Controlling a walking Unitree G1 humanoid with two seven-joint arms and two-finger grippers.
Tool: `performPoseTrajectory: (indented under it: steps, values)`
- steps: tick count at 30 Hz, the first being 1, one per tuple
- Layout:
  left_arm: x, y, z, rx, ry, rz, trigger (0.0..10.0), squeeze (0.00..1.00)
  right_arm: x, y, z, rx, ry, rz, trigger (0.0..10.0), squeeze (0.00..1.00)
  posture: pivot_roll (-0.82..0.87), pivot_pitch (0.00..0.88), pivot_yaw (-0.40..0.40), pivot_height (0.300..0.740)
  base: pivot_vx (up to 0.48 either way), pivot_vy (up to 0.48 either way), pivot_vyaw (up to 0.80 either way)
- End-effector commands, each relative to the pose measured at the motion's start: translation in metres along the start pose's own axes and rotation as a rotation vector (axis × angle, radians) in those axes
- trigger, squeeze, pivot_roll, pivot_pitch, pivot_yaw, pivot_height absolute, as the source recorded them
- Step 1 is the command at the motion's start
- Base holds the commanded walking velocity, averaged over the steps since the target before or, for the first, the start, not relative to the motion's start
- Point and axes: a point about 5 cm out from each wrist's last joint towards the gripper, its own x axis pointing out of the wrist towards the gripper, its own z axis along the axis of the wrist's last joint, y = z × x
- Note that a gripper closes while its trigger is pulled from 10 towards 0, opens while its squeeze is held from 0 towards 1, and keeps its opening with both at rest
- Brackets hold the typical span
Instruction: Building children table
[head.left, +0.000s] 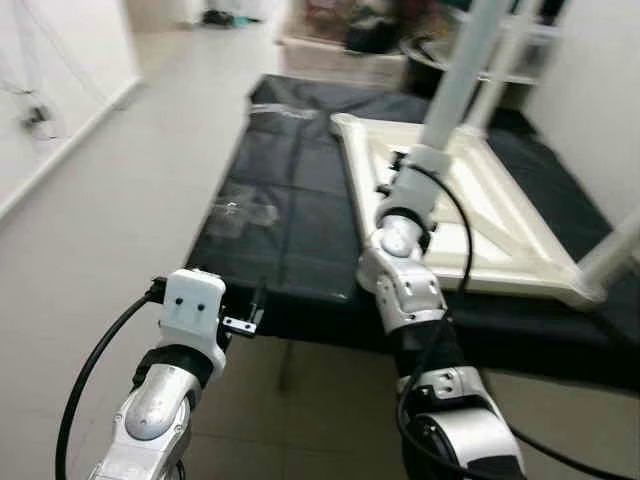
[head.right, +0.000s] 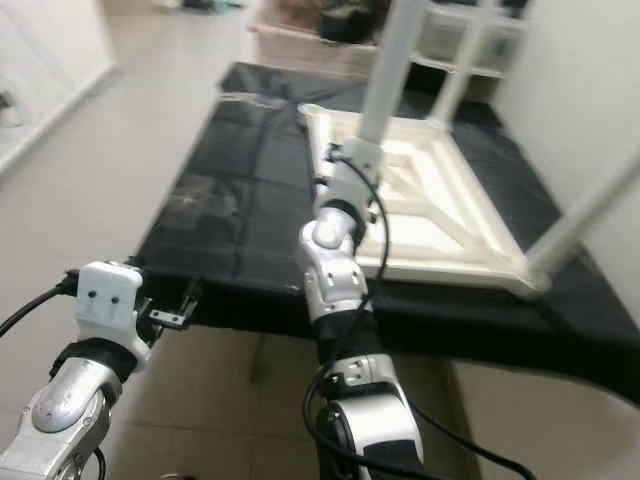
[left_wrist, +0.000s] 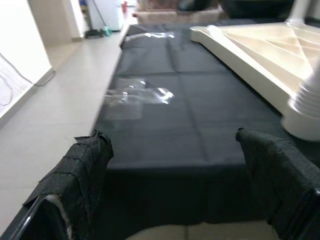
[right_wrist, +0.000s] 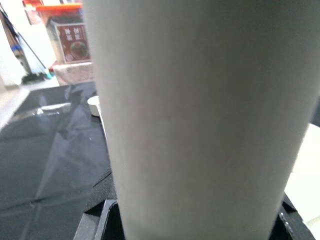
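Observation:
A white children's table top (head.left: 500, 225) lies upside down on a black-covered surface (head.left: 290, 200). My right gripper (head.left: 418, 162) is shut on a white table leg (head.left: 462, 70), which stands upright at the top's near-left corner; the leg (right_wrist: 200, 115) is very close in the right wrist view. Two more white legs (head.left: 618, 250) (head.left: 508, 60) rise from the near-right and far corners. Lower down, my left gripper (left_wrist: 175, 200) is open at the near edge of the black cover, with nothing between its fingers (left_wrist: 80, 180).
A crumpled clear plastic bag (head.left: 240, 212) lies on the left half of the black cover. Boxes and clutter (head.left: 340, 50) stand beyond the far end. Pale floor (head.left: 100, 220) runs along the left, and a white wall (head.left: 600, 90) stands close on the right.

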Motion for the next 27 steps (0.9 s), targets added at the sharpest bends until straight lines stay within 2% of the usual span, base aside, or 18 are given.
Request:
performPoseTrajectory:
  steps: [1, 7, 9, 11, 13, 14, 15, 17, 18, 19, 22, 23, 24, 26, 27]
  values:
    - [0.001, -0.002, -0.002, 0.005, 0.013, -0.015, 10.0, 0.00, -0.004, 0.000, -0.021, 0.015, 0.099, -0.001, 10.0, 0.00, 0.10, 0.173, -0.106, 0.740, 0.000, 0.000, 0.00]
    - [0.002, -0.004, -0.002, 0.002, 0.010, -0.018, 10.0, 0.00, -0.003, 0.001, -0.021, 0.033, 0.108, -0.032, 10.0, 0.00, 0.10, 0.173, -0.106, 0.740, 0.000, 0.000, 0.00]
    - [0.001, -0.004, -0.002, 0.002, 0.010, -0.019, 10.0, 0.00, -0.003, 0.002, -0.018, 0.032, 0.089, -0.029, 10.0, 0.00, 0.10, 0.176, -0.103, 0.740, 0.000, 0.000, 0.00]
    - [0.001, -0.003, -0.002, -0.002, 0.013, -0.017, 10.0, 0.00, -0.002, 0.004, -0.006, 0.055, 0.027, -0.009, 10.0, 0.00, 0.10, 0.176, -0.105, 0.740, 0.000, 0.000, 0.00]
    - [0.001, -0.003, -0.002, -0.002, 0.013, -0.017, 10.0, 0.00, -0.002, 0.004, -0.006, 0.055, 0.027, -0.009, 10.0, 0.00, 0.10, 0.176, -0.105, 0.740, 0.000, 0.000, 0.00]
    - [0.002, -0.003, -0.003, 0.005, 0.019, -0.020, 10.0, 0.00, -0.001, 0.010, 0.016, 0.109, -0.078, 0.072, 10.0, 0.00, 0.10, 0.175, -0.105, 0.740, 0.000, 0.000, 0.00]
    - [0.002, -0.003, -0.003, 0.005, 0.019, -0.020, 10.0, 0.00, -0.001, 0.010, 0.016, 0.109, -0.078, 0.072, 10.0, 0.00, 0.10, 0.175, -0.105, 0.740, 0.000, 0.000, 0.00]
    - [0.004, -0.006, -0.003, 0.017, 0.020, -0.036, 10.0, 0.00, -0.002, 0.016, 0.041, 0.163, -0.182, 0.195, 10.0, 0.00, 0.11, 0.173, -0.105, 0.740, 0.000, 0.000, 0.00]
    - [0.004, -0.007, -0.003, 0.018, 0.020, -0.048, 10.0, 0.55, -0.005, 0.019, 0.053, 0.183, -0.228, 0.259, 10.0, 0.00, 0.10, 0.170, -0.101, 0.740, 0.000, 0.000, 0.00]
    - [0.005, -0.009, -0.004, 0.013, 0.024, -0.064, 10.0, 1.00, -0.008, 0.022, 0.063, 0.198, -0.265, 0.327, 10.0, 0.00, 0.10, 0.169, -0.102, 0.740, 0.000, 0.000, 0.00]
    - [0.006, -0.011, -0.004, 0.007, 0.028, -0.080, 10.0, 1.00, -0.012, 0.025, 0.072, 0.210, -0.300, 0.391, 10.0, 0.00, 0.10, 0.169, -0.102, 0.740, 0.000, 0.000, 0.00]
    - [0.007, -0.013, -0.004, 0.021, 0.026, -0.093, 10.0, 1.00, -0.016, 0.029, 0.074, 0.220, -0.294, 0.466, 10.0, 0.00, 0.10, 0.167, -0.099, 0.740, 0.000, 0.000, 0.00]
    - [0.007, -0.013, -0.004, 0.021, 0.026, -0.093, 10.0, 1.00, -0.016, 0.029, 0.074, 0.220, -0.294, 0.466, 10.0, 0.00, 0.10, 0.167, -0.099, 0.740, 0.000, 0.000, 0.00]
    - [0.014, -0.016, -0.005, 0.115, 0.040, -0.111, 10.0, 0.96, -0.028, 0.039, 0.068, 0.250, -0.218, 0.669, 10.0, 0.00, 0.10, 0.162, -0.097, 0.740, 0.000, 0.000, 0.00]
    - [0.014, -0.016, -0.005, 0.115, 0.040, -0.111, 10.0, 0.96, -0.028, 0.039, 0.068, 0.250, -0.218, 0.669, 10.0, 0.00, 0.10, 0.162, -0.097, 0.740, 0.000, 0.000, 0.00]
